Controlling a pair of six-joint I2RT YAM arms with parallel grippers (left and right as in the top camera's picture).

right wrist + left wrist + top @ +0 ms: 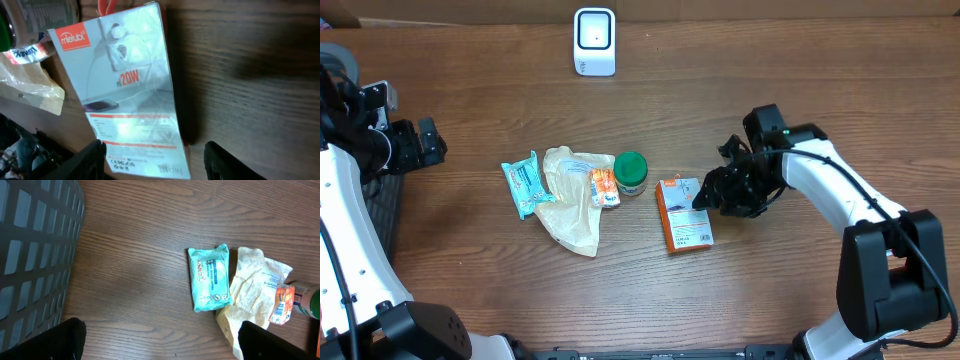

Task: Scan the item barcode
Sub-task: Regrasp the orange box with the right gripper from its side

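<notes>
Right pincer [706, 192] over wooden table [790, 90]

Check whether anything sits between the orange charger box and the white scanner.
Nothing visible does. The straight line from the charger box to the scanner is free; the green-lidded jar stands just beside that line, not on it.

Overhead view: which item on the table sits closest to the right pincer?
The orange-and-white charger box, flat beside the right pincer; the green-lidded jar, crumpled bag and wipes pack lie farther off.
</notes>
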